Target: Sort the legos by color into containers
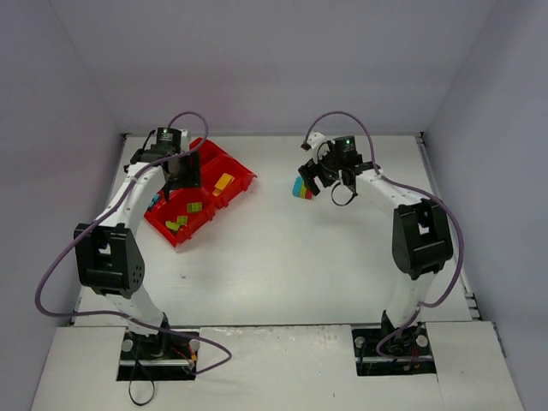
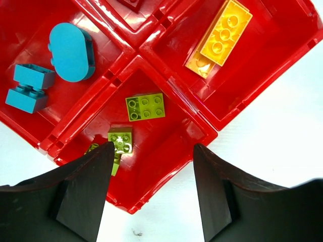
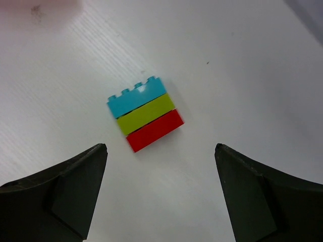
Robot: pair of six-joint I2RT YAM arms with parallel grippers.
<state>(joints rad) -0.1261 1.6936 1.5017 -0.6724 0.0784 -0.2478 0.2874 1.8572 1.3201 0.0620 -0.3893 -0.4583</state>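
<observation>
Currently: right fingers [image 3: 65,196] wide, empty; tricolour stack [image 3: 145,114] ahead of tips, centred. Risk: joined bricks lifted whole, colours left unsorted. Left fingers [image 2: 86,191] wide over tray [image 2: 166,146].

On the table [image 1: 282,265], the tray [image 1: 244,178] sits at ten o'clock from the centre and the stack of three bricks [image 1: 303,188] at one o'clock. Its compartments hold loose bricks [image 2: 145,107]. The left gripper [image 2: 154,147] hangs over the tray, the right gripper [image 3: 160,148] over the stack.

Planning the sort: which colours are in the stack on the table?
Stack: blue, lime green, red; right wrist view.
</observation>
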